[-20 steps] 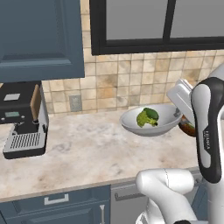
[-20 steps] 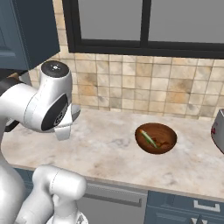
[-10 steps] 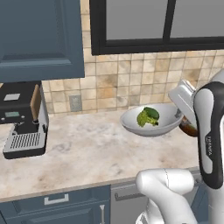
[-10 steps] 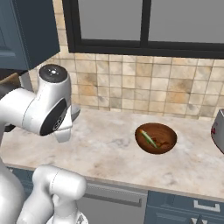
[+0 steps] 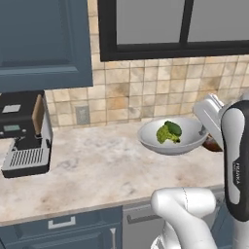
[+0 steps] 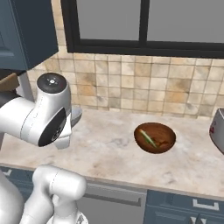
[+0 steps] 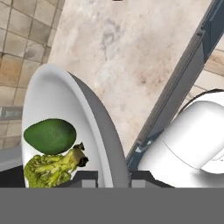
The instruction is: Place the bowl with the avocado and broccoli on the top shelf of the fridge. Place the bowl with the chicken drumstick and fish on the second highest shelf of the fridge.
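Note:
The wide white-grey bowl (image 5: 171,141) hangs just above the counter (image 5: 97,170) near the backsplash, with my gripper (image 5: 208,127) shut on its right rim. In the hand view the bowl's rim (image 7: 103,131) runs down between my fingertips, and my gripper (image 7: 113,178) pinches it. Inside lie the smooth dark green avocado (image 7: 49,135) and the bumpy yellow-green broccoli (image 7: 50,168); both also show as the broccoli (image 5: 164,134) and the avocado (image 5: 174,128). The reddish-brown bowl (image 6: 155,137) rests on the counter, partly behind my arm in the left base view. The fridge is out of view.
A black and silver coffee machine (image 5: 22,133) stands at the counter's left end under a dark blue wall cabinet (image 5: 44,44). A grey appliance (image 6: 218,131) sits at the right edge. A dark-framed window (image 6: 144,22) is above the tiled backsplash.
The held bowl has drifted slightly down and to the right. My arm's elbow has sunk a little in the right base view. The brown bowl has not moved.

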You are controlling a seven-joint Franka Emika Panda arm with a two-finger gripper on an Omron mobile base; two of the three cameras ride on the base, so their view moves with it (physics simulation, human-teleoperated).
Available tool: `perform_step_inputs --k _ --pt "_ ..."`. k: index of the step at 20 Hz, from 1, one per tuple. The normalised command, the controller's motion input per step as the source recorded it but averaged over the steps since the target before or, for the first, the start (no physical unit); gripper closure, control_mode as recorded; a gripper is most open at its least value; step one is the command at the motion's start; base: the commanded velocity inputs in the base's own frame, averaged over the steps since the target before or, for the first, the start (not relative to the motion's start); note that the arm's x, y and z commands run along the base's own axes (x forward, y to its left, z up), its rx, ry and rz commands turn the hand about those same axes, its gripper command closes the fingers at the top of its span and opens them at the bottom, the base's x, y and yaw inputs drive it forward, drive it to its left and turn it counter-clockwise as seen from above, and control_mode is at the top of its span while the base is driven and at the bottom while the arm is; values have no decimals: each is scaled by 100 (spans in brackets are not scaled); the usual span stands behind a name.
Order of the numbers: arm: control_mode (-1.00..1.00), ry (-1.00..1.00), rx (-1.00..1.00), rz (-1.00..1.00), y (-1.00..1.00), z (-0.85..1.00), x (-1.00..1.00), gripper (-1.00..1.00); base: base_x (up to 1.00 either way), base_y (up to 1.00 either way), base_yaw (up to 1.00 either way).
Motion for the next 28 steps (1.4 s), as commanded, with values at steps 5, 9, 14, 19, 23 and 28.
perform_step_inputs --k 5,9,14,19,23,28 --pt "100 0 0 0 0 0 0 100 -34 0 -34" --pt "100 0 0 0 0 0 0 100 -47 0 -42" --pt "100 0 0 0 0 0 0 100 -65 -16 -60" --pt "100 0 0 0 0 0 0 100 -58 -19 -68" --pt "100 0 0 0 0 0 0 100 -45 -19 -72" --pt "100 0 0 0 0 0 0 100 -24 -6 -80"
